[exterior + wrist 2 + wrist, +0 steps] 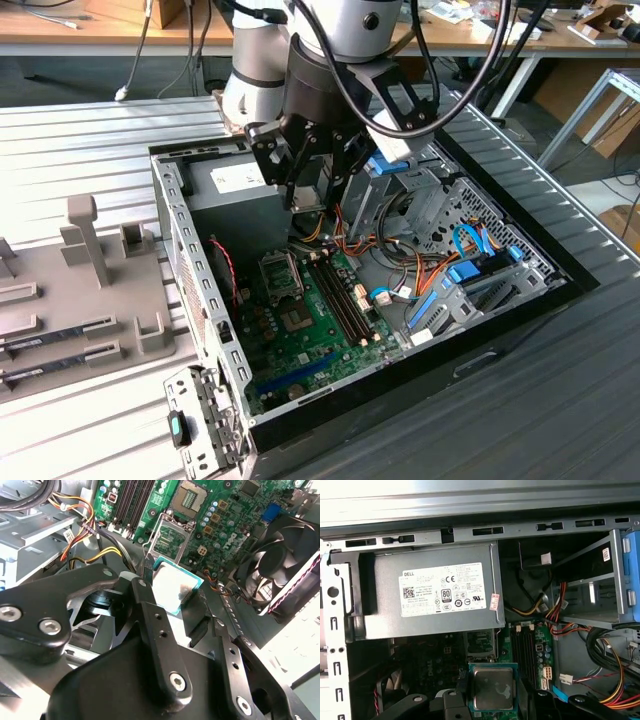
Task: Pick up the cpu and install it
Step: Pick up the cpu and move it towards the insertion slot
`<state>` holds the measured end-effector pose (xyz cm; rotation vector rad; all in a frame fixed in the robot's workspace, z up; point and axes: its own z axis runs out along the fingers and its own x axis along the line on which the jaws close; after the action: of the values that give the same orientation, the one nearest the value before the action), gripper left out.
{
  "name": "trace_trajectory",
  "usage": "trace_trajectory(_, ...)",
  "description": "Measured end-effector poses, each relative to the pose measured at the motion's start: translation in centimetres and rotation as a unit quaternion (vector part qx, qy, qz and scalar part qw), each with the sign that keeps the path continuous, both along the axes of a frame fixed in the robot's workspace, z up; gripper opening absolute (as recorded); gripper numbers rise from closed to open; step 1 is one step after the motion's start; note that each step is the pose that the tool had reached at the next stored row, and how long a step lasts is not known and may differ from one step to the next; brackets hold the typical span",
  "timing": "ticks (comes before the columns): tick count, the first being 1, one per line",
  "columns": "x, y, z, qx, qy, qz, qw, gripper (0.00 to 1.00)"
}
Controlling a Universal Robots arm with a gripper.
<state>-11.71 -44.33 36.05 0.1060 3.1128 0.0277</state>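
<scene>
Clamping the cpu [492, 687], the gripper [320, 195] hangs over the open case [188, 262] on a ribbed table [90, 135].

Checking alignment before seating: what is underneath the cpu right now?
The cpu, gripped by the pincer, hangs over the green motherboard; the metal socket frame shows just past its edge. Whatever lies directly under the chip is covered by it.

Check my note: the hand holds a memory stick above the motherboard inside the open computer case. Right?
No. The hand is shut on the cpu, a flat square silvery chip, not a memory stick; the second wrist view shows it. It is above the motherboard inside the open computer case.
</scene>
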Motion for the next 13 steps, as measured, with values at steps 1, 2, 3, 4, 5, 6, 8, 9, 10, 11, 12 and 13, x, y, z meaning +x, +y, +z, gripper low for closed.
trace_trajectory(1, 0.0, -0.01, -0.02, 0.0, 0.0, 0.0, 1.0, 0.47)
trace_trajectory(2, 0.0, -0.02, -0.05, 0.0, 0.0, 0.0, 1.0, 0.47)
trace_trajectory(3, 0.0, -0.03, -0.06, 0.0, 0.0, 0.0, 1.0, 0.47)
trace_trajectory(4, 0.0, -0.04, -0.08, 0.0, 0.0, 0.0, 1.0, 0.47)
trace_trajectory(5, 0.0, -0.05, -0.1, 0.0, 0.0, 0.001, 1.0, 0.47)
trace_trajectory(6, 0.0, -0.05, -0.12, 0.0, 0.0, 0.001, 1.0, 0.47)
trace_trajectory(8, 0.0, -0.06, -0.12, 0.0, 0.0, 0.002, 1.0, 0.47)
trace_trajectory(9, 0.0, -0.06, -0.12, 0.0, 0.0, 0.002, 1.0, 0.47)
trace_trajectory(10, 0.0, -0.06, -0.13, 0.0001, 0.0, 0.002, 1.0, 0.47)
trace_trajectory(11, 0.0, -0.06, -0.13, 0.0, 0.0, 0.002, 1.0, 0.47)
trace_trajectory(12, 0.0, -0.06, -0.16, 0.0001, 0.0, 0.002, 1.0, 0.47)
trace_trajectory(13, 0.0, -0.06, -0.18, 0.0001, 0.0, 0.002, 1.0, 0.47)
